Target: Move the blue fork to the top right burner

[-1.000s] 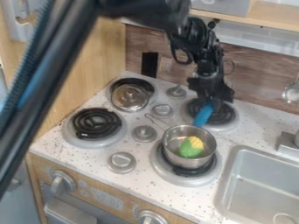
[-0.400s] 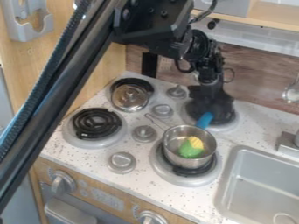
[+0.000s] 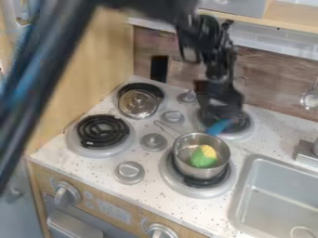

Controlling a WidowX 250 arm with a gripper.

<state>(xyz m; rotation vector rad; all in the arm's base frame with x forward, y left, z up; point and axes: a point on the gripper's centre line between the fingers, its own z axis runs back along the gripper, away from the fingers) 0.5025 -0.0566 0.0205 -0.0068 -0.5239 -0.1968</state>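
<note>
Camera view: the claw is rising, clamped or apart I cannot tell; the blue fork is sitting at the near side of the top right burner, apparently almost placed.

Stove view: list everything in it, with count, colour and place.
Fork: one, blue, at top right burner
Food: count unclear, green and yellow, in pot
Pot: one, silver, bottom right burner
Lid: one, clear, top left burner
Burners: four, black and grey, stovetop
Knobs: six, grey, four on top, two in front
Handle: one, grey, oven front
Sink: one, grey, bottom right
Utensil: one, silver, right wall
Counter: one, speckled white, around burners
Panel: one, light wood, left
Arm: one, black, from top
Gripper: one, black, over top right burner
</note>
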